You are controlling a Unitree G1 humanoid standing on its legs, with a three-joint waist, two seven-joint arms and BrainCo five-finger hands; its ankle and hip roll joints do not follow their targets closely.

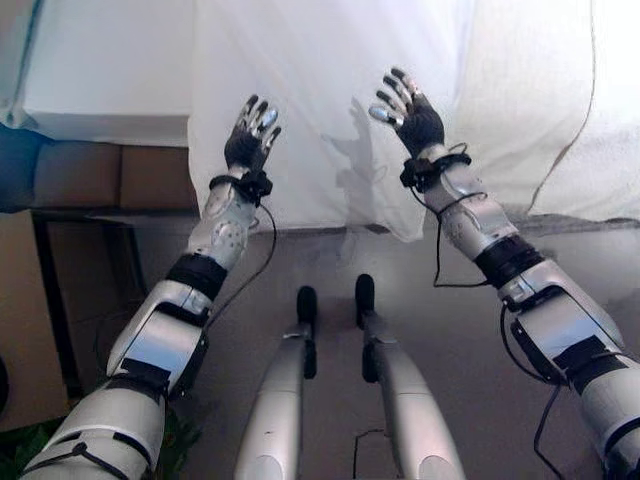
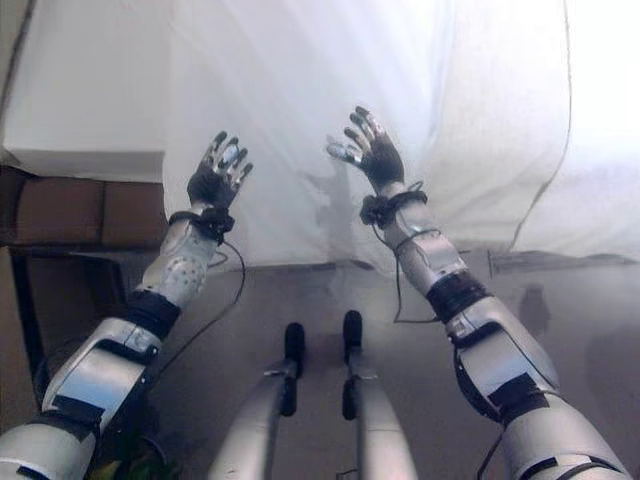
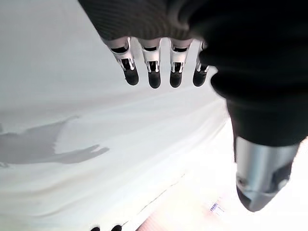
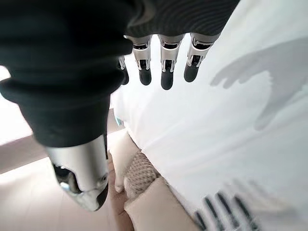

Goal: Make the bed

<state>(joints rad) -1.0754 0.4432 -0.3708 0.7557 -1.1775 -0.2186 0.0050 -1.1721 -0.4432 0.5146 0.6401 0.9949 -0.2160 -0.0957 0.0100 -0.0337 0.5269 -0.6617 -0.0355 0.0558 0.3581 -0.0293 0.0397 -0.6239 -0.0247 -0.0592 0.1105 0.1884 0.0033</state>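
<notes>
White sheet (image 1: 330, 110) hangs off the bed. Your left hand (image 1: 250, 135) and right hand (image 1: 408, 112) are up before it, fingers spread, holding nothing.

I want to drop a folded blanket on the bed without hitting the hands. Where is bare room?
The white sheet lies bare beyond and between the left hand and the right hand, both open above its hanging edge. That edge, right around the hands, is the crowded part.
</notes>
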